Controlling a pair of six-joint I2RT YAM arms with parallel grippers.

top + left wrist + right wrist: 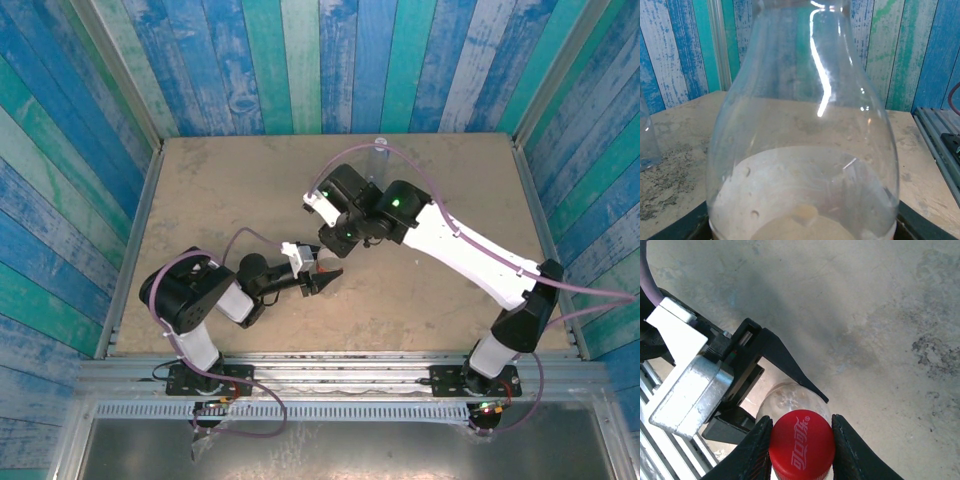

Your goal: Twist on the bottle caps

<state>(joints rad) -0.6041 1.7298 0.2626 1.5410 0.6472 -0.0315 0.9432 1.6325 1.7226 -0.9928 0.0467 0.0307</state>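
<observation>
Red cap [801, 445] being pinched by right gripper [801, 420] | left gripper [325, 281] clamping bottle [805, 150] beneath | likely threading; next: twisting squarely downward

bottle [805, 150] neck and base cut off; red cap [801, 445] lower rim cropped, second bottle [646, 135] mostly off-frame

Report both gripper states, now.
Left gripper: closed on the clear bottle.
Right gripper: closed on the red cap atop that bottle.
</observation>
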